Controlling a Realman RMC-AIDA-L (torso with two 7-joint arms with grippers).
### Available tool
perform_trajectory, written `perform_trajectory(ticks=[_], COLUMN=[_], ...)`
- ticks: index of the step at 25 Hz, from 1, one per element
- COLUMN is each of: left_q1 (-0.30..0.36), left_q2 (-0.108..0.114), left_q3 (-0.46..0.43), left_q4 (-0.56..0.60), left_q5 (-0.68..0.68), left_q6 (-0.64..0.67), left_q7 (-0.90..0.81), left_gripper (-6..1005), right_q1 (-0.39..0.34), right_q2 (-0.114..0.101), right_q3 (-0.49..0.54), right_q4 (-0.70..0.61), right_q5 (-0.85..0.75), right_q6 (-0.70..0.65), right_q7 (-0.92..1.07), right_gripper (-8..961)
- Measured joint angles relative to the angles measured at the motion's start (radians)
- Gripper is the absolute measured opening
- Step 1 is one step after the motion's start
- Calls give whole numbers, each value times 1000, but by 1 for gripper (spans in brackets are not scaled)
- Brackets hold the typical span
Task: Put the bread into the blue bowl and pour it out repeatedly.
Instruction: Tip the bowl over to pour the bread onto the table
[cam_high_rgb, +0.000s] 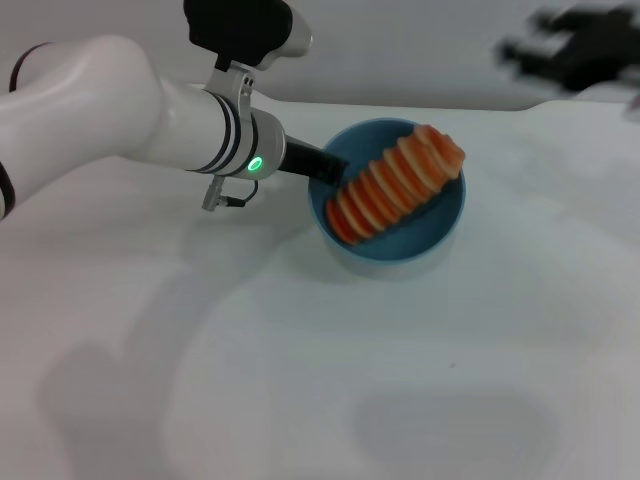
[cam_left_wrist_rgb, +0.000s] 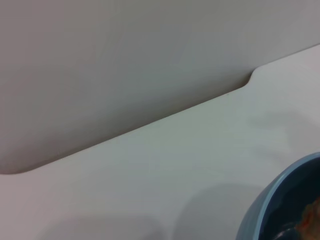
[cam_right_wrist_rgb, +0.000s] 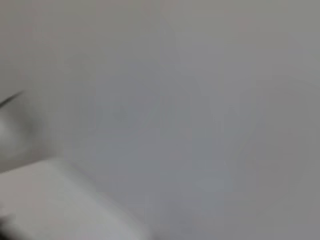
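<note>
The blue bowl (cam_high_rgb: 437, 238) stands on the white table in the middle of the head view. The bread (cam_high_rgb: 395, 185) lies slantwise inside it, its far end poking above the rim. My left gripper (cam_high_rgb: 335, 172) reaches in from the left and is shut on the bowl's left rim. The left wrist view shows only a slice of the blue bowl (cam_left_wrist_rgb: 270, 212), with a bit of the orange bread (cam_left_wrist_rgb: 311, 217) inside. My right gripper (cam_high_rgb: 520, 48) hovers open and motion-blurred at the far right, well away from the bowl.
The white table (cam_high_rgb: 300, 380) spreads out in front of the bowl and to both sides. Its back edge (cam_left_wrist_rgb: 165, 117) meets a grey wall just behind the bowl. The right wrist view shows a blurred grey surface and a corner of the white table.
</note>
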Motion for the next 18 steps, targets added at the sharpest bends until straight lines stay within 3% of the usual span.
perform_trajectory(ticks=[3, 6, 12, 15, 18], left_q1=[2, 4, -2, -1, -2], left_q2=[0, -1, -1, -2, -2], left_q3=[3, 9, 16, 23, 25], left_q4=[-3, -4, -27, -28, -28], left_q5=[0, 0, -1, -1, -1], left_q6=[-23, -56, -105, -124, -142], left_q7=[0, 0, 5, 5, 5], left_gripper=[-2, -1, -1, -1, -1], right_q1=[-24, -36, -99, -144, -178], right_q2=[0, -5, -8, -10, -13], right_q3=[106, 169, 217, 226, 238], right_q4=[0, 91, 356, 493, 616], right_q5=[54, 157, 710, 1028, 1195], right_q6=[29, 74, 127, 32, -81], right_q7=[-90, -228, -804, -1016, -1151], right_gripper=[561, 561, 561, 561, 561])
